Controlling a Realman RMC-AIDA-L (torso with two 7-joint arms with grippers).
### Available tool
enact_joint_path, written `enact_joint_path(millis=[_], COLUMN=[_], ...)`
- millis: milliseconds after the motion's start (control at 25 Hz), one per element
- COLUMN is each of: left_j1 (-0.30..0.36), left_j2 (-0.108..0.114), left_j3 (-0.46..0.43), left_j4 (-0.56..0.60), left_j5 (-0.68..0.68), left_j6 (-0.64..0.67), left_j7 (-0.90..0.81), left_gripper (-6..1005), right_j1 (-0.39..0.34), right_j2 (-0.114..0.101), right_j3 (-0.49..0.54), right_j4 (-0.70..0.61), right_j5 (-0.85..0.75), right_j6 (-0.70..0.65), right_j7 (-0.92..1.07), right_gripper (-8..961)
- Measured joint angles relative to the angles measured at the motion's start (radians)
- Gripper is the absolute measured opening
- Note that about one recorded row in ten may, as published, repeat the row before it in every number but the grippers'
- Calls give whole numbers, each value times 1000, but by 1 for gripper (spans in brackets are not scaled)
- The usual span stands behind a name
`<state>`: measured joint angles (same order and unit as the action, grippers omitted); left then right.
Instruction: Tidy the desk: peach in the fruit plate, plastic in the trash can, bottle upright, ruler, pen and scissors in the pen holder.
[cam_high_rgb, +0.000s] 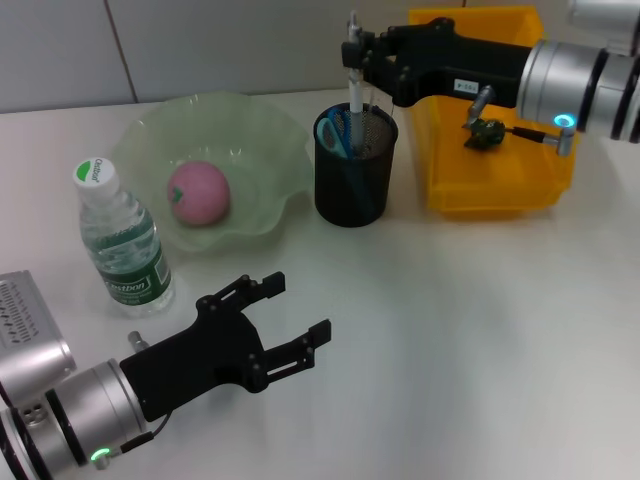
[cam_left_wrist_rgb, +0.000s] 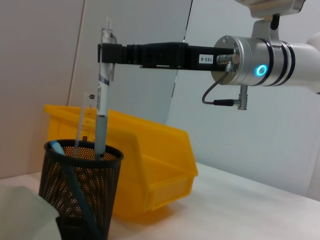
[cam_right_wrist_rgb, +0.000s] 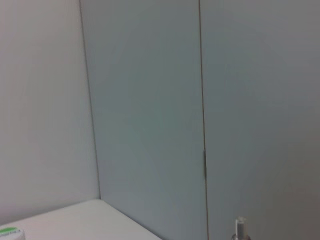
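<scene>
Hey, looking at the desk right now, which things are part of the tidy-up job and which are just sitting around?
Part of the job:
pink peach in pale green ruffled fruit plate
clear water bottle, upright
black mesh pen holder holding blue scissors and clear ruler
grey-and-clear pen, right gripper lowering it in
yellow trash can

Lying about:
nothing visible; left gripper idle, open

Pale grey panelled wall (cam_high_rgb: 200, 45) behind, vertical seams (cam_right_wrist_rgb: 201, 120) between panels.

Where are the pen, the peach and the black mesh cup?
pen (cam_left_wrist_rgb: 101, 102): left wrist view, white middle section.
peach (cam_high_rgb: 198, 193): head view, middle of its pink skin.
black mesh cup (cam_high_rgb: 350, 190): head view, front wall.
</scene>
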<state>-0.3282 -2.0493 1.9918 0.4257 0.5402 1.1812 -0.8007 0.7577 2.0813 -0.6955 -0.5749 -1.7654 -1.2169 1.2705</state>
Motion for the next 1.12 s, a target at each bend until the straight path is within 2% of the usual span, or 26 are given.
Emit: enact_joint_path(millis=[240,960,1120], left_j1=[0,-3,-4], left_j2=[1,2,1], left_j3=[-4,-21,-21], left_j4=[-9,-8,-8], left_j5=[0,0,0], left_j6=[0,4,4], left_j7=[0,-7,-8], left_gripper=[844,844,844], right_j1=[4,-1,-2], right_j2=[0,-1,-1], right_j3=[-32,-35,-32], right_j4=[5,-3,-3], right_j5=[0,0,0], right_j6=[31,28,26], right_j7=[-2,11,11], right_gripper=[235,264,449])
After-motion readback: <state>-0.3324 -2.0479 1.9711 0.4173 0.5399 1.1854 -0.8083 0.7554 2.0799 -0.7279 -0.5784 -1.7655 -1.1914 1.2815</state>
